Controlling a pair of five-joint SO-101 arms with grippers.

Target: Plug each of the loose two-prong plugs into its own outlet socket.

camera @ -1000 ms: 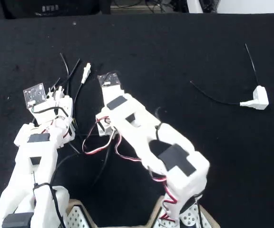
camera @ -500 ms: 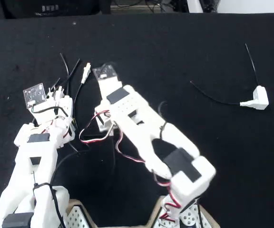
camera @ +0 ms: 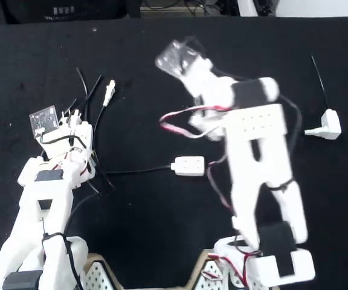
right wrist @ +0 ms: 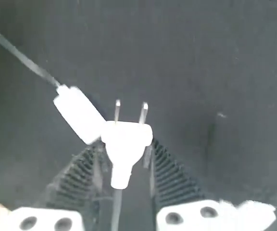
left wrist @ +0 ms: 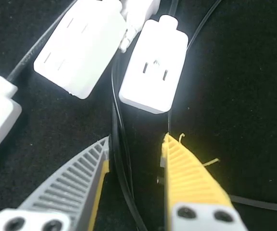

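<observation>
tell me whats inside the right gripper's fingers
A white two-prong plug sits clamped in the right gripper, prongs pointing away from it. Its cable runs back between the fingers, and where it goes from there is covered by the gripper.

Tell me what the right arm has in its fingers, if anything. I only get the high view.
Observer: The right gripper is shut on a two-prong plug, with the prongs pointing away from the wrist.
Operator: Is the left arm holding anything?
Observer: No. The left gripper is open, and a thin black cable lies in the gap.
Operator: What's in front of it?
Observer: A larger outlet socket and a smaller outlet socket lie side by side. The slots on show are empty.
</observation>
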